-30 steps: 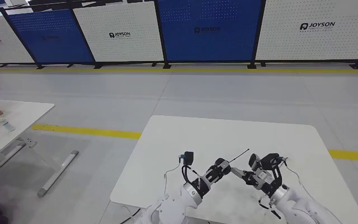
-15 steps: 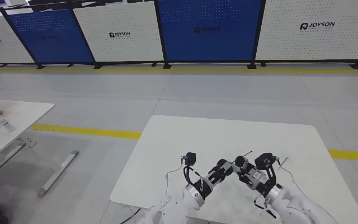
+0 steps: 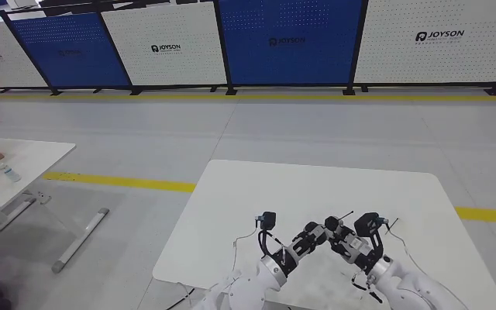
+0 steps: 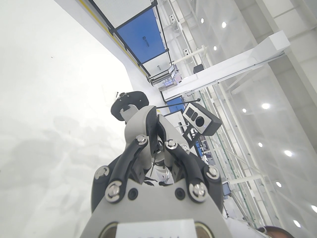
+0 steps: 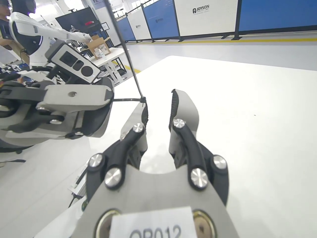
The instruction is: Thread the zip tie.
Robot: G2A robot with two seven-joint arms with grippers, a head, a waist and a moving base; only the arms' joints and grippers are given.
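There was one zip tie [image 5: 143, 99], black and thin, along with two grippers and one white table [image 3: 256, 194] beneath them. In the top view both grippers sat close together over about the middle of the table. The left gripper [image 3: 316, 231] was at 9 o'clock from the right gripper [image 3: 335, 227], and the two were almost touching. The left gripper was clamped on the zip tie, its two fingers pressed together, and the strap came out from between their tips toward the right gripper. The right gripper stood parted, with a clear gap between its two fingers [image 5: 183, 110] and nothing held in it. The zip tie's small head lay right at the tip of the finger nearer the left gripper, outside the gap. Whether it touched the pad could not be told. From the head a short run of strap led straight across into the left gripper, and a longer free tail rose away from it. In the top view that tail pointed toward about 2 o'clock from the grippers, lifted off the table. Farther off, five peg-board panels [image 3: 291, 43], two blue and three white, stood in a row at 12 o'clock. One second table [image 3: 31, 159] showed at 9 o'clock.
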